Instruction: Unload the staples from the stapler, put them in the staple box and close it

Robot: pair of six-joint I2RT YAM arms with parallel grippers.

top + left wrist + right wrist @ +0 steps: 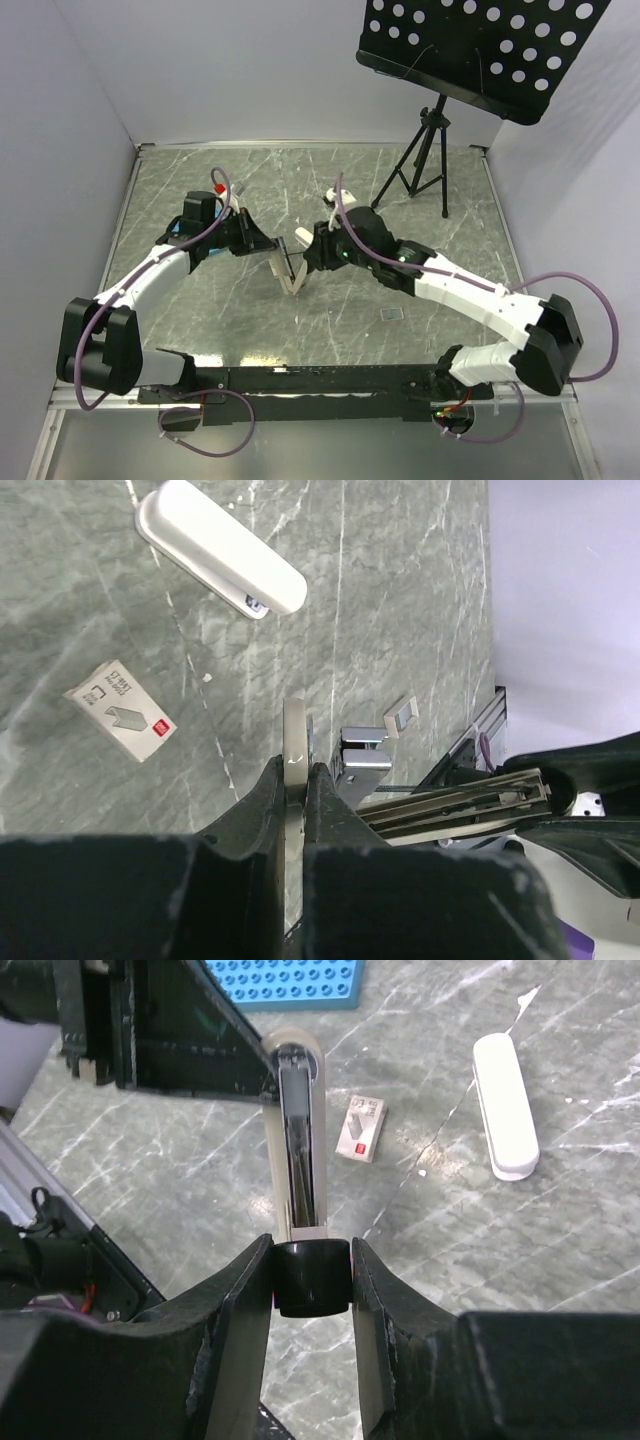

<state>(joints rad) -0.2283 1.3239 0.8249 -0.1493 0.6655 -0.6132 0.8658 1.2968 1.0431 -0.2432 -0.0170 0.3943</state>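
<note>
The stapler (298, 1140) (292, 275) is open, a cream bar with a thin silvery metal rail (450, 802), held above the table between both arms. My left gripper (296, 770) is shut on the stapler's thin cream plastic arm (296, 725). My right gripper (311, 1250) is shut on the black end of the stapler's other arm. In the top view the left gripper (268, 248) and right gripper (305, 258) face each other closely at mid-table.
A separate white bar-shaped piece (505, 1105) (220, 548) lies flat on the marble table (330, 320). A small white-and-red staple box (365, 1127) (120, 710) lies beside it. A blue studded plate (280, 980) lies farther off. A black music stand (425, 160) stands at the back right.
</note>
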